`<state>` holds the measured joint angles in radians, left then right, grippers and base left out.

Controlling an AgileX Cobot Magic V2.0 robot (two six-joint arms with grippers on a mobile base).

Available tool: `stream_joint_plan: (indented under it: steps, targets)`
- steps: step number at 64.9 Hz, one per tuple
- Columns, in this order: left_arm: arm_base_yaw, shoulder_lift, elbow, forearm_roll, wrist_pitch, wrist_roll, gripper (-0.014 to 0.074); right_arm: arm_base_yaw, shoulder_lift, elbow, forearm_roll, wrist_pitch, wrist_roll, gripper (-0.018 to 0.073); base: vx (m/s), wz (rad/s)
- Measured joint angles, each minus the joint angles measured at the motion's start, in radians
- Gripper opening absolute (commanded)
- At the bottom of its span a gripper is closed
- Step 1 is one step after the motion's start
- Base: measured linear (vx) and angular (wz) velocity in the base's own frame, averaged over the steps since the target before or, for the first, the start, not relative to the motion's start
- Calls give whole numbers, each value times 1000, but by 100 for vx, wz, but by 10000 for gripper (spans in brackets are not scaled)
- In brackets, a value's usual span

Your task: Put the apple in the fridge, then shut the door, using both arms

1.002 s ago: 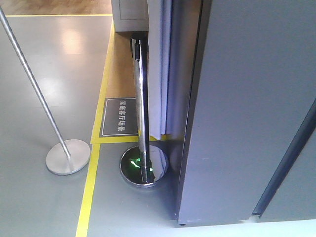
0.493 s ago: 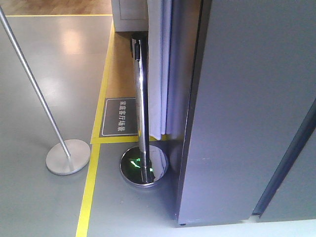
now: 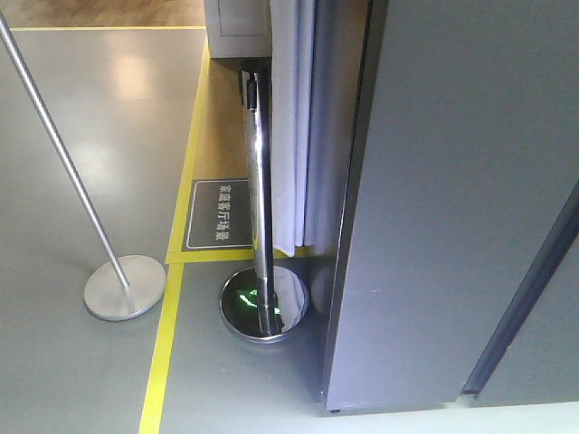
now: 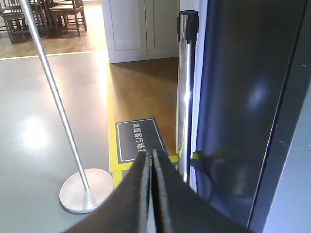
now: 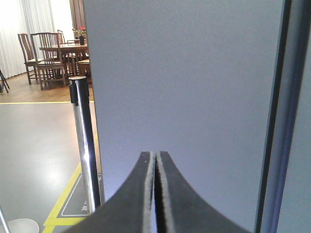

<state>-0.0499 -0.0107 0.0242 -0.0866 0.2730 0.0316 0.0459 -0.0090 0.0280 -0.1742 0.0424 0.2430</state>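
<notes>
The fridge (image 3: 452,181) is a tall dark-grey cabinet filling the right of the front view, and only its outside shows. A dark slanted seam (image 3: 525,289) runs down its right part, with the grey door (image 3: 552,353) beyond it. I cannot see a white interior. The apple is out of view. My left gripper (image 4: 149,154) is shut and empty, pointing at the floor beside the fridge's dark side (image 4: 243,97). My right gripper (image 5: 155,154) is shut and empty, close in front of the grey fridge face (image 5: 184,73). Neither gripper shows in the front view.
A chrome stanchion post (image 3: 258,181) on a round base (image 3: 264,303) stands just left of the fridge. A thin grey pole (image 3: 54,154) on a disc base (image 3: 125,287) leans further left. Yellow floor tape (image 3: 163,344), a dark floor sign (image 3: 220,213) and a white curtain (image 3: 294,127) lie behind.
The pale strip at the bottom right of the front view looks the same, and the grey panel right of the seam has not moved. Nothing else has moved.
</notes>
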Motion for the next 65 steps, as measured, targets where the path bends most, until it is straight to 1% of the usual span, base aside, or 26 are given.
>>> stream_joint_plan:
  steps: [65]
  targets:
    - [0, 0, 0, 0, 0, 0, -7, 0, 0, 0, -1, 7, -3, -3, 0, 0]
